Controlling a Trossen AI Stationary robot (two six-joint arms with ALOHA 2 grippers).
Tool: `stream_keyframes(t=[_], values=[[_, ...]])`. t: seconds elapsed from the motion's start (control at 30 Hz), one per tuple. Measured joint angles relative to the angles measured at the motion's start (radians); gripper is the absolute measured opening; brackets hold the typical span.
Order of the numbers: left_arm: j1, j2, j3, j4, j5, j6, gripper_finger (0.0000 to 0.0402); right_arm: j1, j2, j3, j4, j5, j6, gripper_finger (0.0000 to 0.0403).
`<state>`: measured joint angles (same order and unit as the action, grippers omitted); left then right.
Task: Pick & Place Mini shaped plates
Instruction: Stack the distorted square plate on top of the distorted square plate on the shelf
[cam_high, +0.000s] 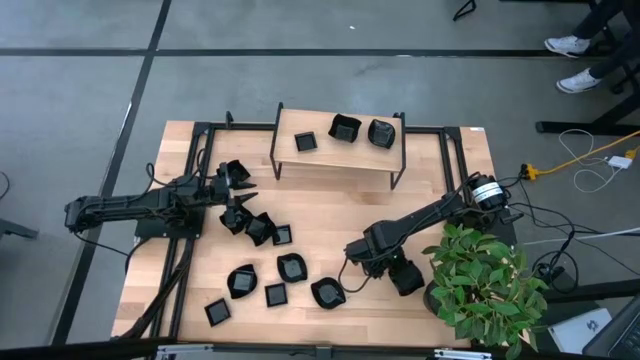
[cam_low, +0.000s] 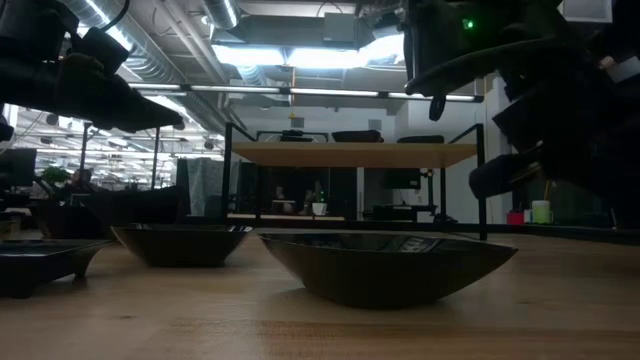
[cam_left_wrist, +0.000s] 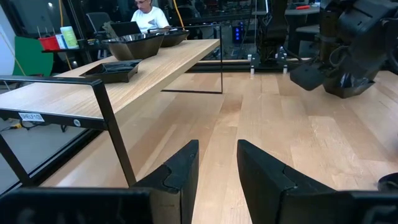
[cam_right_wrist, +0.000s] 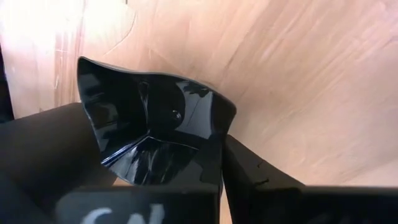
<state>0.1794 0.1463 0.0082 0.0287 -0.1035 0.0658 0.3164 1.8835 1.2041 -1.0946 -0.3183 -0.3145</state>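
Observation:
Several glossy black mini shaped plates lie on the wooden table, rather toward its near left. Three more sit on a low shelf at the far middle. My right gripper points steeply down near the table's front edge and is shut on a wavy-edged plate. That same plate shows in the high view. My left gripper waits open and level at the table's left, with nothing between its fingers. My right gripper pinches the wavy-edged plate's rim between its two fingers, coming from above at a steep slant. The plate's glossy hollow faces the wrist camera. I cannot tell whether the plate is off the table.
A potted green plant stands at the table's near right corner, close to my right arm. The shelf's black metal frame rises at the far middle. Bare wood lies between the shelf and the plates. A person sits beyond the table.

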Motion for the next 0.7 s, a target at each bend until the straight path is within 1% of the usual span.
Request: stream_keyframes(t=[0.17, 0.33, 0.5, 0.6, 0.7], values=[[0.0, 0.0, 0.0, 0.0, 0.0, 0.0, 0.0104, -0.005, 0.0, 0.002, 0.0, 0.0, -0.003, 0.0004], [0.0, 0.0, 0.0, 0.0, 0.0, 0.0, 0.0104, -0.02, 0.002, 0.05, -0.041, 0.012, 0.019, 0.0003], [0.0, 0.0, 0.0, 0.0, 0.0, 0.0, 0.0104, -0.02, 0.002, 0.121, -0.105, 0.094, 0.02, 0.0002], [0.0, 0.0, 0.0, 0.0, 0.0, 0.0, 0.0104, -0.02, 0.002, 0.169, -0.139, 0.122, 0.016, 0.0001], [0.0, 0.0, 0.0, 0.0, 0.0, 0.0, 0.0104, -0.021, 0.002, 0.218, -0.159, 0.128, -0.009, 0.0001]])
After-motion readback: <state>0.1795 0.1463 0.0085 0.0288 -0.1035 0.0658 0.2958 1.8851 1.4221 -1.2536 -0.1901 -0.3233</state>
